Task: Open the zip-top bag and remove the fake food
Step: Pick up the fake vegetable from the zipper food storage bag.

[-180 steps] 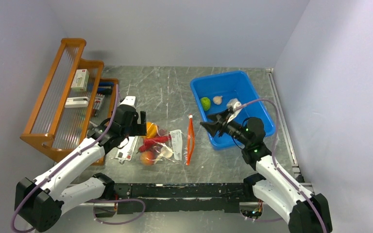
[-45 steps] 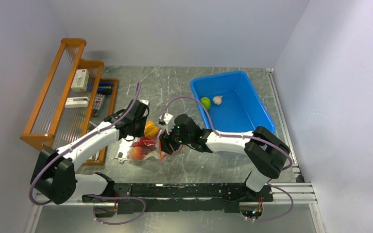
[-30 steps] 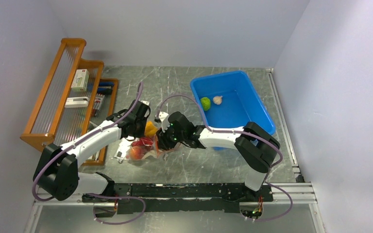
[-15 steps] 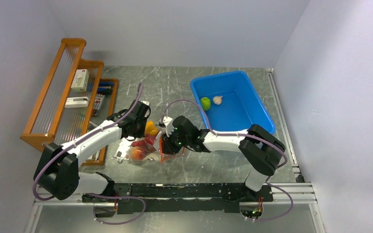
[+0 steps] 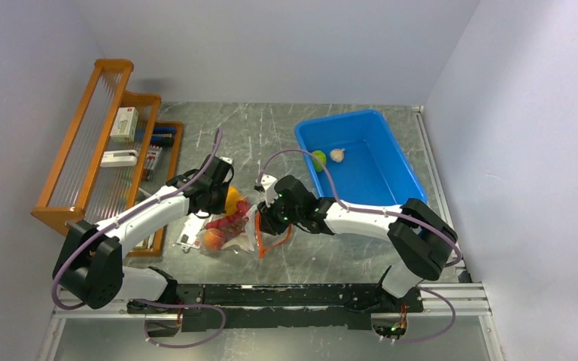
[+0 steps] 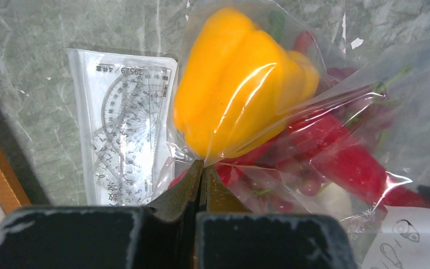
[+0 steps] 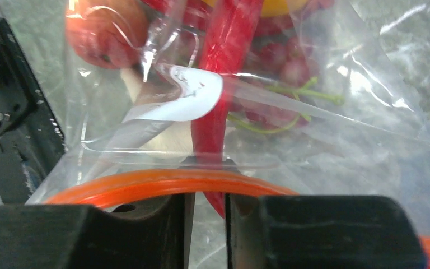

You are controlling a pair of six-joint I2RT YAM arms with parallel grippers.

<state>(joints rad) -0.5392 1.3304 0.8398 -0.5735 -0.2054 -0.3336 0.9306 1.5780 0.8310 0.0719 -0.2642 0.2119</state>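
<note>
The zip-top bag (image 5: 229,226) lies left of centre, its orange zip strip (image 5: 262,242) gaping toward the right. My left gripper (image 5: 222,197) is shut on a fold of the bag's plastic just below the yellow pepper (image 6: 235,78); its tips (image 6: 201,165) meet with film between them. My right gripper (image 7: 207,168) reaches through the zip strip (image 7: 145,182) and is slightly open around the tip of a red chilli (image 7: 227,67). Peach (image 7: 103,31), grapes (image 7: 280,61) and a white label (image 7: 185,92) show inside. A lime (image 5: 317,159) and garlic (image 5: 337,154) lie in the blue bin (image 5: 339,120).
A flat clear packet holding a protractor (image 6: 126,129) lies under the bag's left side. A wooden rack (image 5: 83,150) with small boxes stands along the left wall. The blue bin sits at the back right, beyond my right arm.
My right gripper has come down from over the blue bin into the bag's mouth, with the chilli tip between its jaws. The zip strip has shifted left. The left arm has come down and shut its gripper.
</note>
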